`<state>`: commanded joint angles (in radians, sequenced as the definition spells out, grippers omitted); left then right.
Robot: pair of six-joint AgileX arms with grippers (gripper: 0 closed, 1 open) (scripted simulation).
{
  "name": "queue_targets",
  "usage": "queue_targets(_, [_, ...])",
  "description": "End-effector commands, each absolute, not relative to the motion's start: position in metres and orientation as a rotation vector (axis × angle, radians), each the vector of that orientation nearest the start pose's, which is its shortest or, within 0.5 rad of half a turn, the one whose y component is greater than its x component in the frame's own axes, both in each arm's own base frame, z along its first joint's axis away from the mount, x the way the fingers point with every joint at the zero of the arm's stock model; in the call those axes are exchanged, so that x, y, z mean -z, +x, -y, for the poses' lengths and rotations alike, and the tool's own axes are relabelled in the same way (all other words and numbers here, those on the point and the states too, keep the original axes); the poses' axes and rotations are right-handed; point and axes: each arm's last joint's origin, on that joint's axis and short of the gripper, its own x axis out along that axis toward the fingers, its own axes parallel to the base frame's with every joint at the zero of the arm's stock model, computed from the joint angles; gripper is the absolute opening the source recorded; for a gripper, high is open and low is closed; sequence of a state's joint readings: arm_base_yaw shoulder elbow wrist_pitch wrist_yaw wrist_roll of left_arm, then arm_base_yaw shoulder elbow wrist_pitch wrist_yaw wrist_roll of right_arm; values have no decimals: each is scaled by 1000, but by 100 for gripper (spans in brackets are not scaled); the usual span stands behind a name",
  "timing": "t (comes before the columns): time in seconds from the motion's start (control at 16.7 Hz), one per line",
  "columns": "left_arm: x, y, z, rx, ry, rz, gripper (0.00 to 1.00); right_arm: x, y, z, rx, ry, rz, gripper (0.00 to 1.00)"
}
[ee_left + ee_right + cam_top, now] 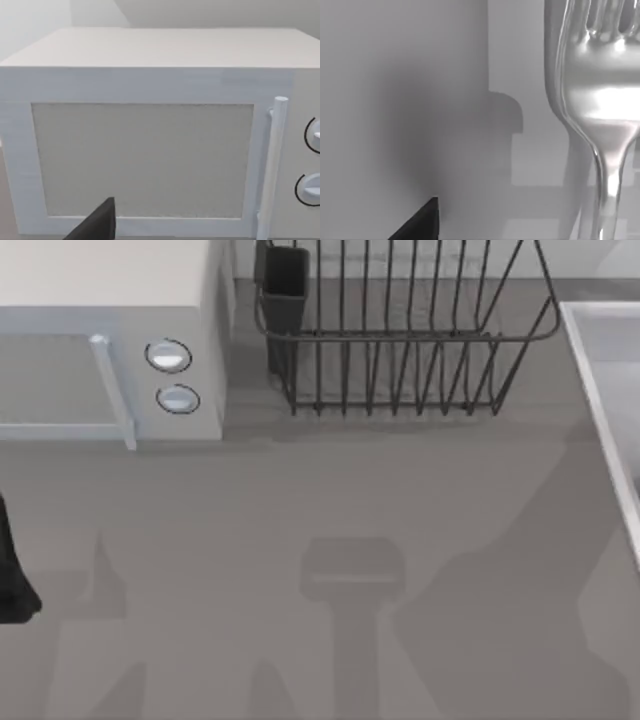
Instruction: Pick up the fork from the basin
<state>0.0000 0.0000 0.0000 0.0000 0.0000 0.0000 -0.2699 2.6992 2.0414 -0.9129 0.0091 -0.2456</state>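
Note:
The fork (600, 100) is shiny silver and very close in the right wrist view, tines and neck over a pale grey surface with a blocky shadow. My right gripper's dark fingertip (422, 220) pokes in well to the side of the fork, apart from it. The basin (612, 350) is a pale rectangular sink with a raised rim, cut off at the table's right edge in the top view. My left arm (12, 575) is parked at the far left edge, and its fingertip (97, 225) faces the microwave.
A white microwave (110, 350) with two round knobs stands at the back left. A black wire dish rack (400, 330) with a dark cup holder stands at the back middle. Arm shadows fall across the open grey tabletop (320, 520) in front.

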Motion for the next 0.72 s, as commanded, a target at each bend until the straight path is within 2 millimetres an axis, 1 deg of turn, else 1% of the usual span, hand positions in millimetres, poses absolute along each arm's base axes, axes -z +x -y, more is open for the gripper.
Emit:
queue_targets(0.66, [-160,106,1,0,0,0,100,-11,479,126,8,8,-1571,2])
queue_targets(0.72, [-160,106,1,0,0,0,100,-11,479,126,8,8,-1571,0])
